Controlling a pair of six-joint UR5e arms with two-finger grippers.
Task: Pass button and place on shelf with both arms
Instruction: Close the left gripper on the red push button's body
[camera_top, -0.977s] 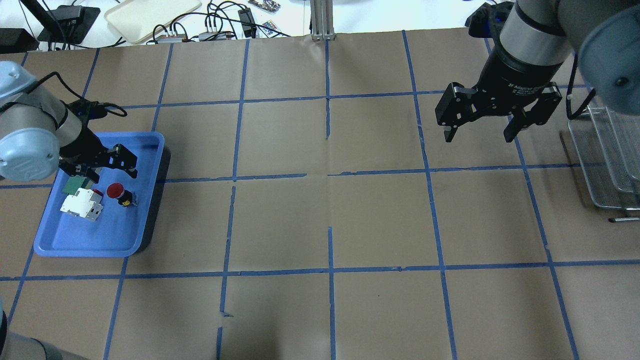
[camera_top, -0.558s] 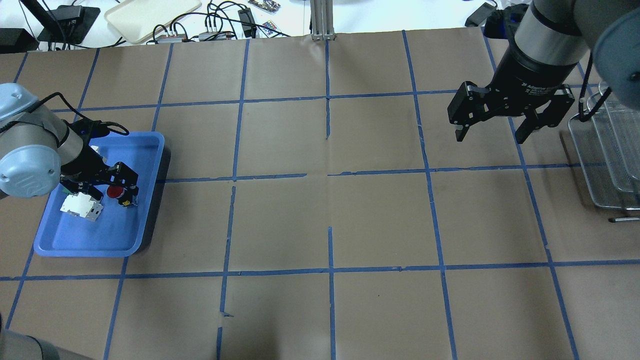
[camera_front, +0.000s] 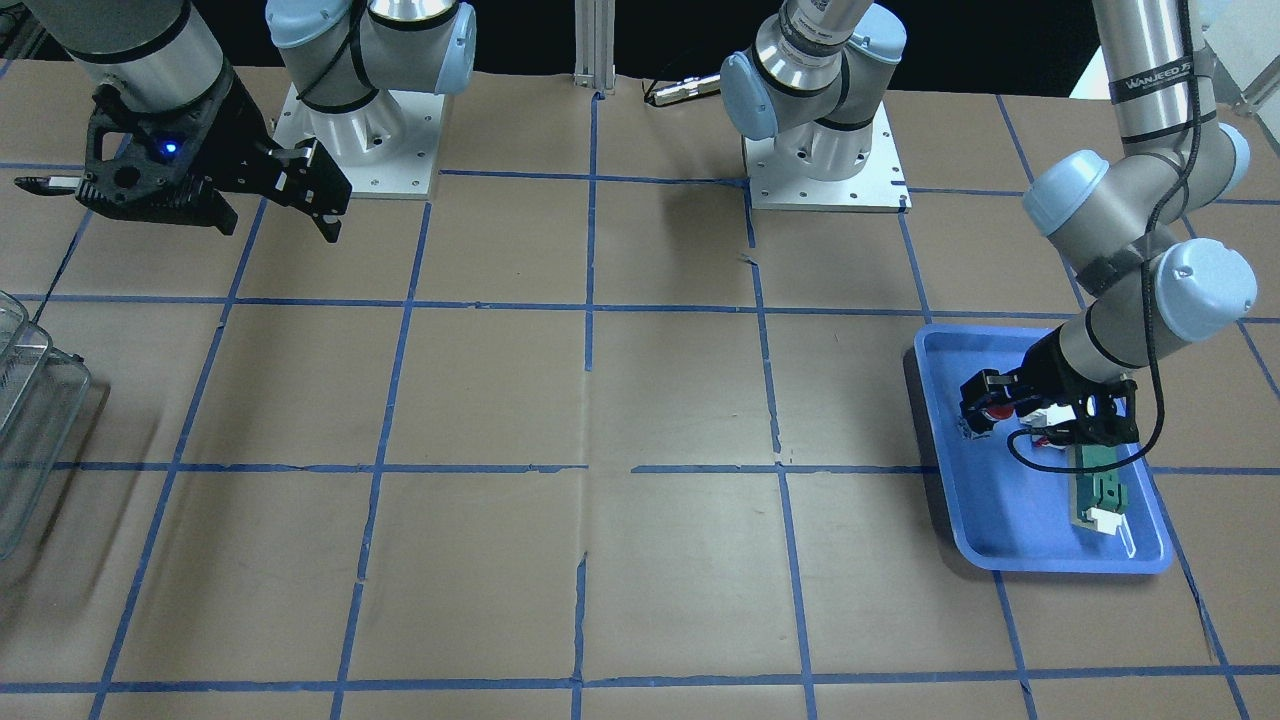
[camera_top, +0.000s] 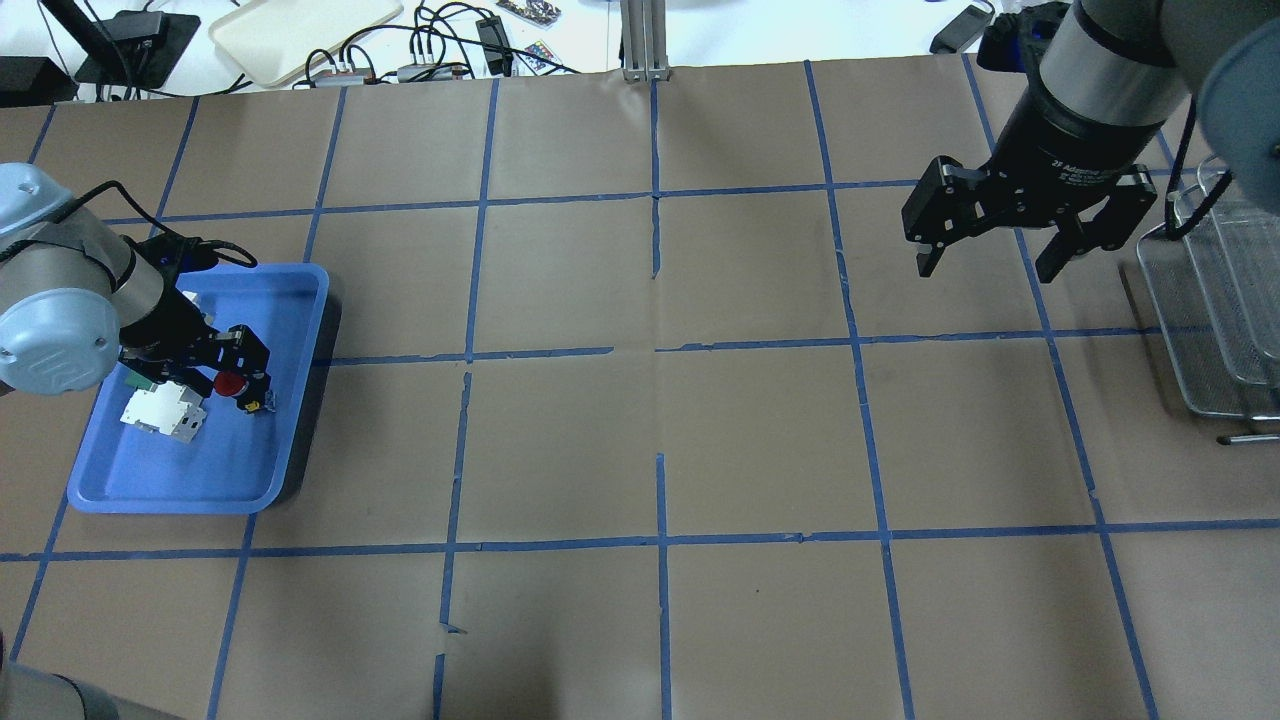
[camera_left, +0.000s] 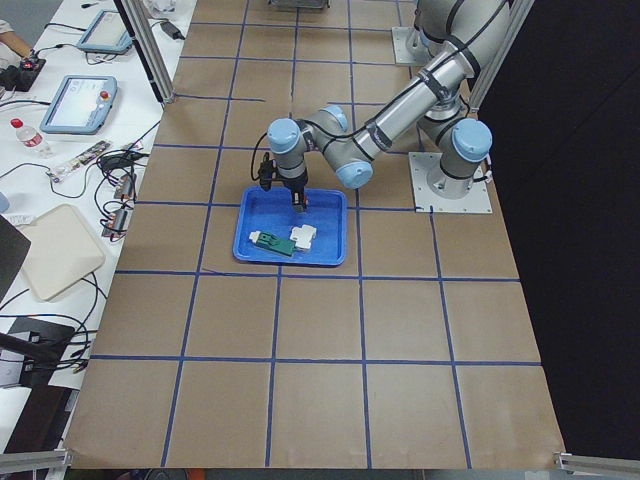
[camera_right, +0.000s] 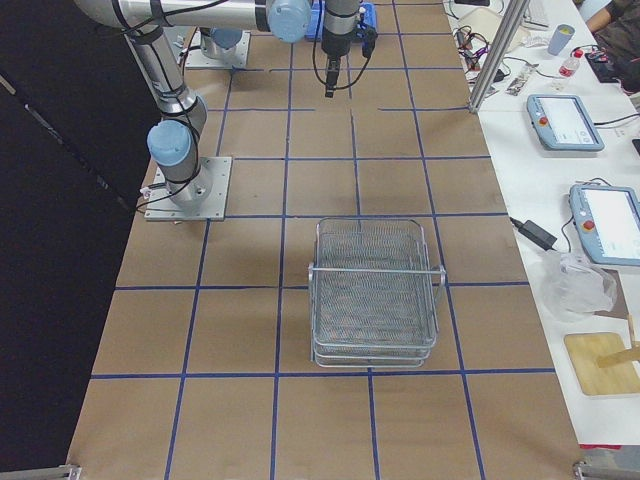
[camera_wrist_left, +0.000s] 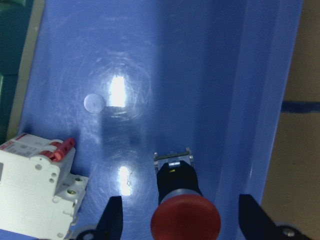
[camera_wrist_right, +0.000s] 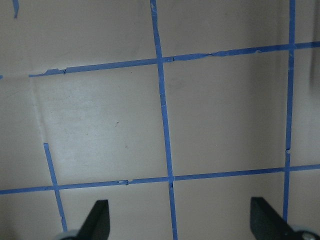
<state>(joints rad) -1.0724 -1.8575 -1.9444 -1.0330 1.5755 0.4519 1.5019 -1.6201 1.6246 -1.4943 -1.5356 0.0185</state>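
The button (camera_top: 231, 384), with a red cap and black body, lies in the blue tray (camera_top: 170, 498). It also shows in the left wrist view (camera_wrist_left: 185, 220) and the front view (camera_front: 996, 411). My left gripper (camera_top: 205, 372) is low in the tray. It is open, with one finger on each side of the red cap and a gap on both sides (camera_wrist_left: 184, 222). My right gripper (camera_top: 987, 268) is open and empty, high over the table's far right, just left of the wire shelf (camera_top: 1215, 300). The shelf shows whole in the right side view (camera_right: 375, 290).
A white-and-red block (camera_top: 163, 414) lies in the tray close to the button, on its left in the wrist view (camera_wrist_left: 35, 190). A green flat part (camera_front: 1100, 490) lies in the tray too. Cables and a beige tray (camera_top: 300, 35) lie beyond the table's far edge.
My left gripper has moved down and over the button, so its open fingers now straddle the red cap. My right gripper has drifted right and back, toward the shelf.
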